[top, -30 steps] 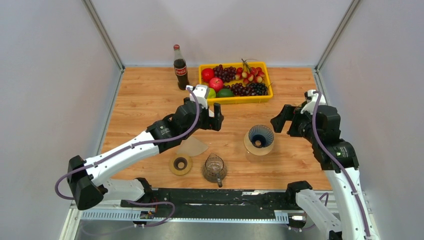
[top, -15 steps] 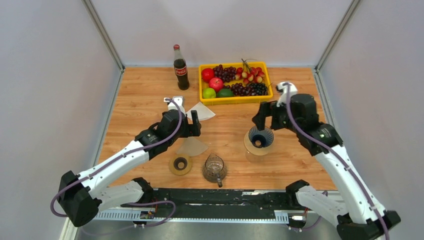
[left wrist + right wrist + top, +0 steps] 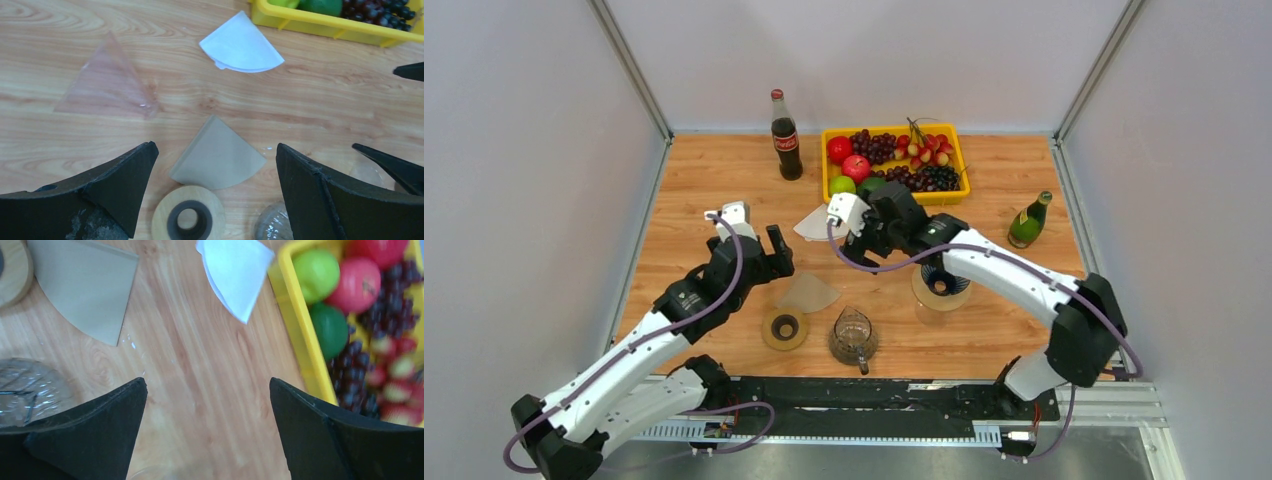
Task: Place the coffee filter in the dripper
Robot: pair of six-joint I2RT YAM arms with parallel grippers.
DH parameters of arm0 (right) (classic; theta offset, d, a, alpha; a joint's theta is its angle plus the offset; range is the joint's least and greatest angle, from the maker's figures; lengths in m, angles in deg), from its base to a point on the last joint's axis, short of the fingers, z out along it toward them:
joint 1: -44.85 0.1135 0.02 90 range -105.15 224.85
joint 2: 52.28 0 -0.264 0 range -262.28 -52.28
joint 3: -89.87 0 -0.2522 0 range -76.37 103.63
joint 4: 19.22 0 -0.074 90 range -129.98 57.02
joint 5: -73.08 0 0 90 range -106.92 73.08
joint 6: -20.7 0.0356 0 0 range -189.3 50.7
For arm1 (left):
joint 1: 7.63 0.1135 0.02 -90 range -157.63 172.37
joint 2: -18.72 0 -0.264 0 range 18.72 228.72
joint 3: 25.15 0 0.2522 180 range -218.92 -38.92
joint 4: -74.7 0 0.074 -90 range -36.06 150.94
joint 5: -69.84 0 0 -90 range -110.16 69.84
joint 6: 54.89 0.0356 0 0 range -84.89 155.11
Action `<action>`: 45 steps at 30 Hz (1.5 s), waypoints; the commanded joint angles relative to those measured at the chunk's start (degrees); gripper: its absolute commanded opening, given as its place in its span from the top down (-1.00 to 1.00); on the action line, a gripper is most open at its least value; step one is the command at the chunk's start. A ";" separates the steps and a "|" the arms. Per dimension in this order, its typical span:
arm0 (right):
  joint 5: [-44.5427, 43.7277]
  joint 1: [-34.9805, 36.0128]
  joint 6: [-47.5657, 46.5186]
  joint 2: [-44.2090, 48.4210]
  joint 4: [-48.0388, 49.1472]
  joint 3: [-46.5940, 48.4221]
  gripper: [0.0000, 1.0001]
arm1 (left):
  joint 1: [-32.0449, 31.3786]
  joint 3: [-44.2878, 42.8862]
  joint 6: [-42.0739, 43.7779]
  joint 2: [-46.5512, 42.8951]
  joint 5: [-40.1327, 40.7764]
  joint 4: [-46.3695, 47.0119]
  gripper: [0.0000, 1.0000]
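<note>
Approach stage: right gripper (image 3: pixel 207 385) hangs over the table (image 3: pixel 724 180) with jaws apart and empty, just short of the white coffee filter (image 3: pixel 235 275) lying flat beside the yellow crate (image 3: pixel 295 315). Left gripper (image 3: pixel 216 146), also spread and empty, sits above a brown filter (image 3: pixel 220 157). Recommendation: descend onto the white filter's curved edge and pinch lightly to avoid creasing. Dripper (image 3: pixel 942 275) shows no filter inside. The crate holds apples, grapes and other fruit.
</note>
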 commanded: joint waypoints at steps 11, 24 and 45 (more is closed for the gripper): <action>11.80 0.85 -28.69 -28.48 6.67 16.70 -0.75 | 0.33 2.88 -10.16 -15.08 9.59 -18.64 -1.00; 0.76 0.80 -29.16 -41.79 6.87 24.75 -0.22 | 0.31 4.05 -11.30 -19.33 10.25 -21.72 -1.00; -6.15 0.99 -30.74 -44.35 13.82 19.99 0.51 | 0.32 4.43 -10.14 -19.03 10.33 -21.26 -1.00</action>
